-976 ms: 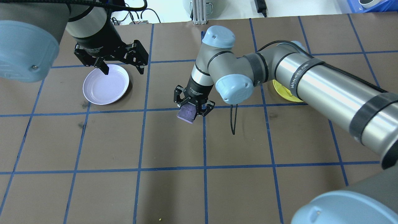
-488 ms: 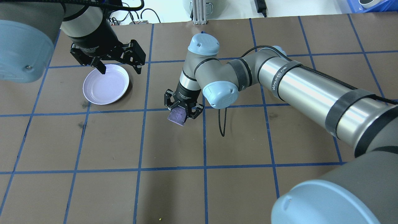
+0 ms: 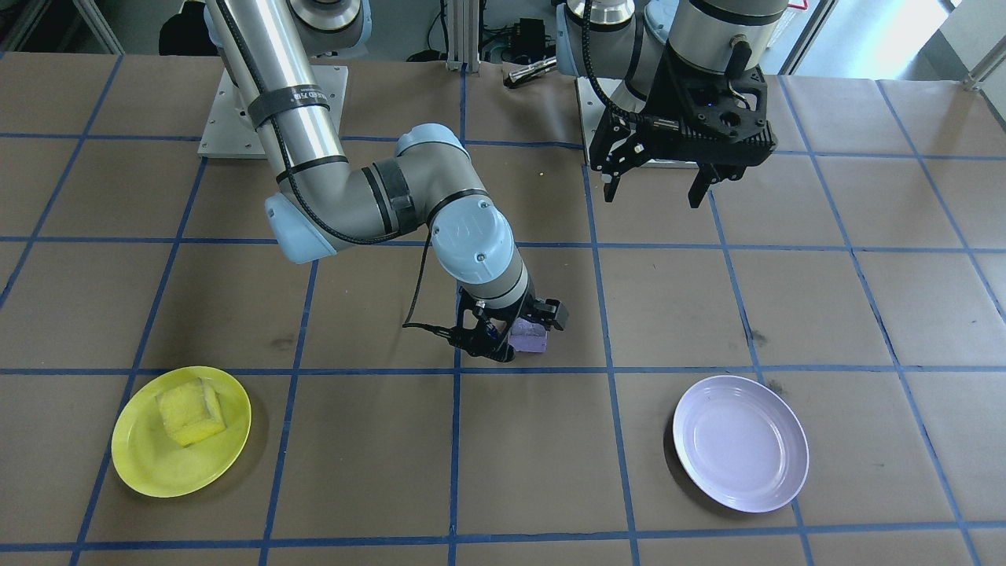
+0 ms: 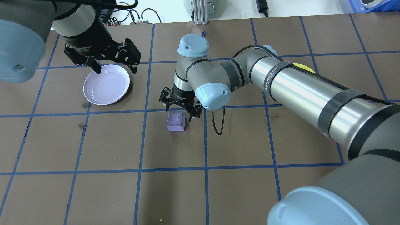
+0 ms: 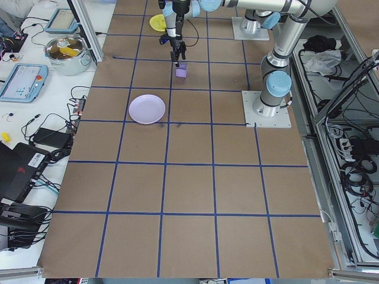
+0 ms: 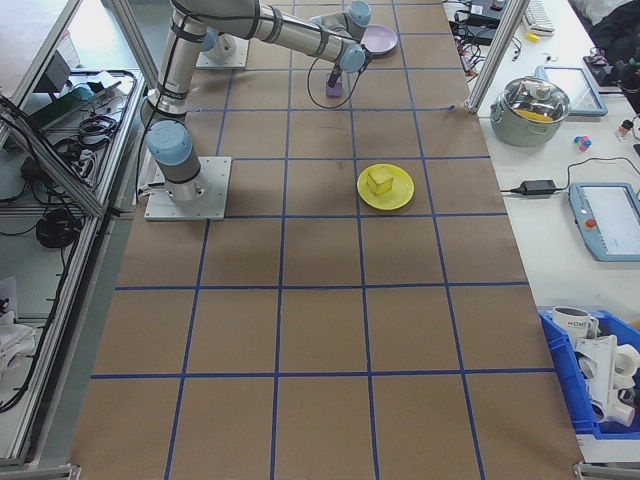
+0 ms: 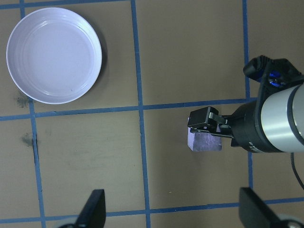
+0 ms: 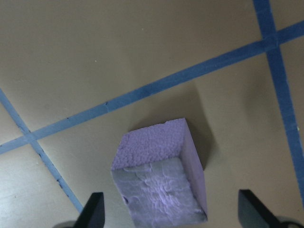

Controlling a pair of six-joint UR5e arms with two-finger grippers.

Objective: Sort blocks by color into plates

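Altogether 2 blocks, yellow block [image 3: 189, 412], purple block [image 4: 176, 121], 2 plates

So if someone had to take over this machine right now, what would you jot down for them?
Right gripper: open, just above the small purple foam cube, which sits on the brown table near the middle.
Left gripper: open, empty, hovering by the round pale lavender plate.
Done: the yellow foam cube lies in the round yellow plate.
Left: the purple cube must go into the lavender plate, which is empty.
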